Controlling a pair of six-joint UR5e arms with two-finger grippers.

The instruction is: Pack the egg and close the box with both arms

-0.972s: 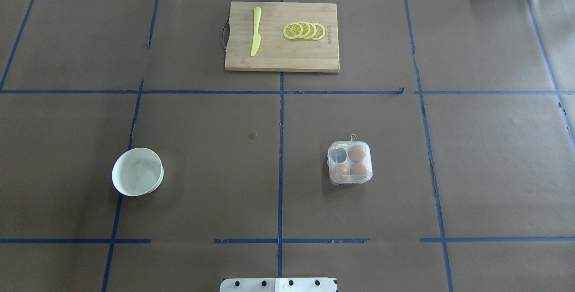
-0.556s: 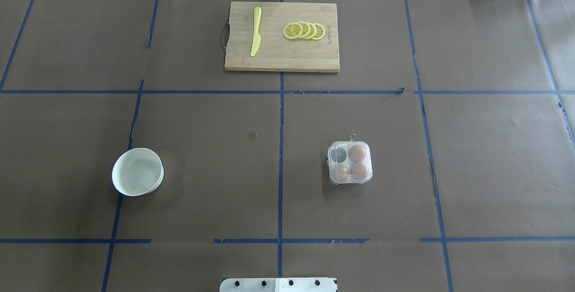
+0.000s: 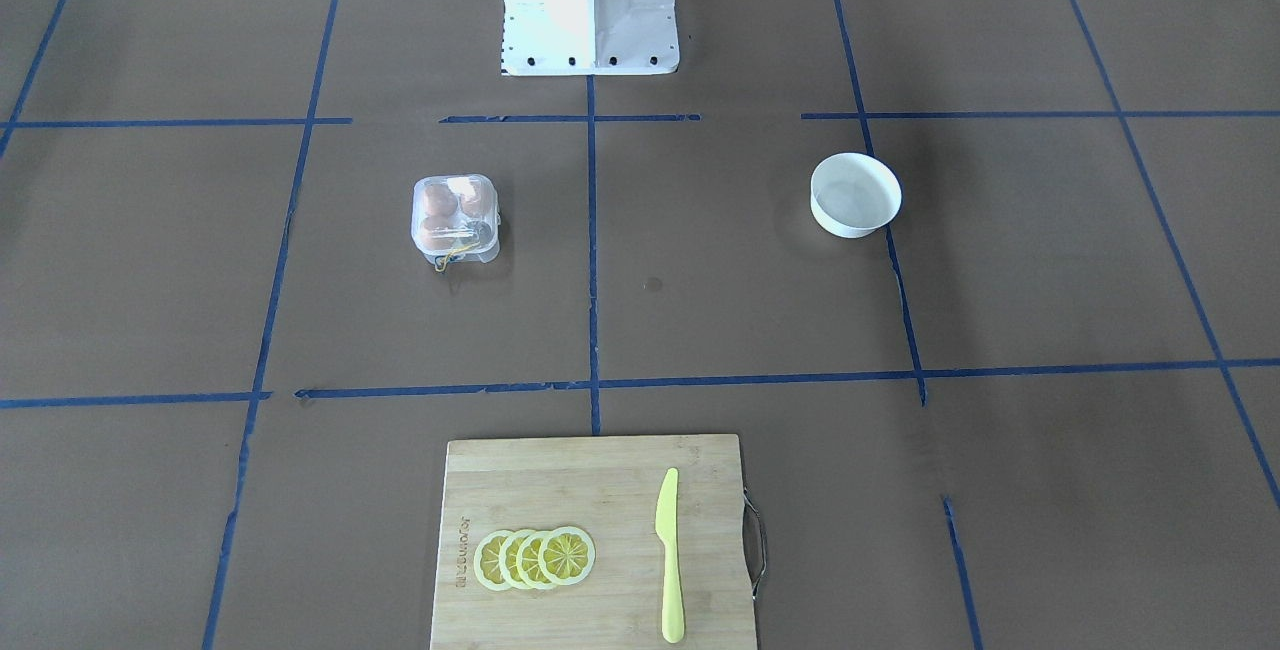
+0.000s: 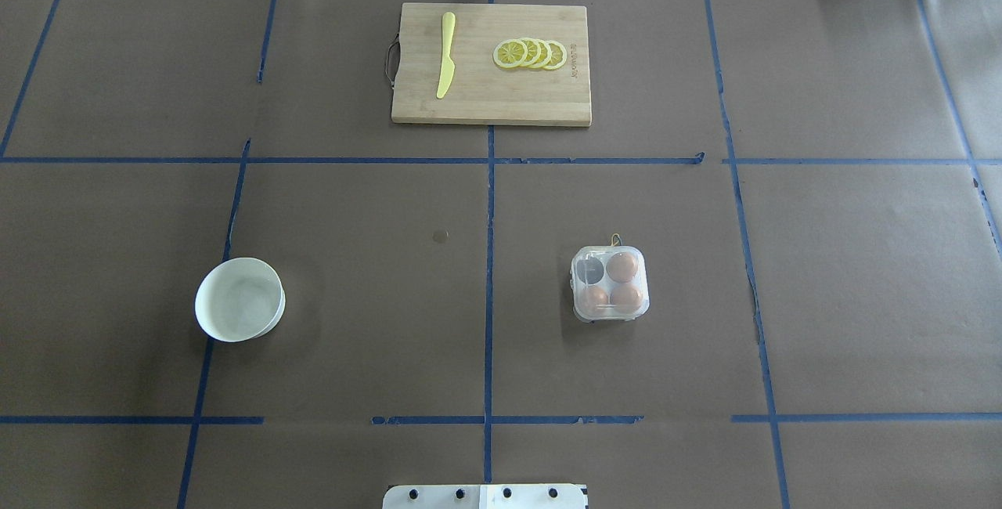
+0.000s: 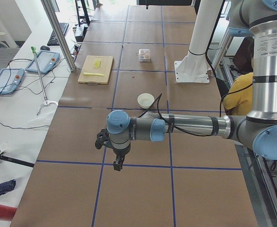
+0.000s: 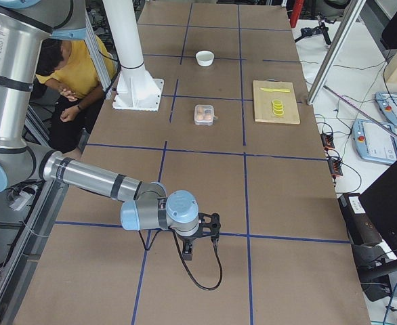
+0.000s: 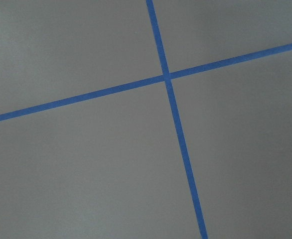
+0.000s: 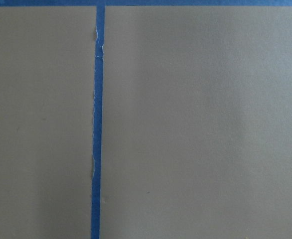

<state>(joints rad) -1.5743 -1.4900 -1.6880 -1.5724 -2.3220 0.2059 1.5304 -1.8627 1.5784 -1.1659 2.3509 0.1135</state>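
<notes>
the clear plastic egg box [image 4: 610, 283] sits on the brown tabletop [image 4: 352, 321] on the robot's right half, just right of the centre tape line. its lid looks folded down over the four cells. three brown eggs [image 4: 623, 266] fill three of the cells, and the far-left cell [image 4: 591, 267] is empty. the eggs look alike, so i cannot tell which is the task's own. a thin yellow loop [image 4: 616, 240] sticks out at the box's far edge.

a white bowl [image 4: 239, 297] stands empty on the robot's left half, well apart from the box. at the far side lies a bamboo cutting board [image 4: 485, 94] carrying a yellow knife [image 4: 446, 55] and a row of overlapping lemon slices [image 4: 531, 53].

the left arm [image 5: 195, 125] reaches out to the tabletop's left end, and its left hand [image 5: 117, 165] hangs fingers-down above a blue tape line. the right arm [image 6: 90, 176] does likewise at the right end with its right hand [image 6: 188, 254]. both hands are well apart from the box. i cannot tell whether either hand is spread or pressed together.
</notes>
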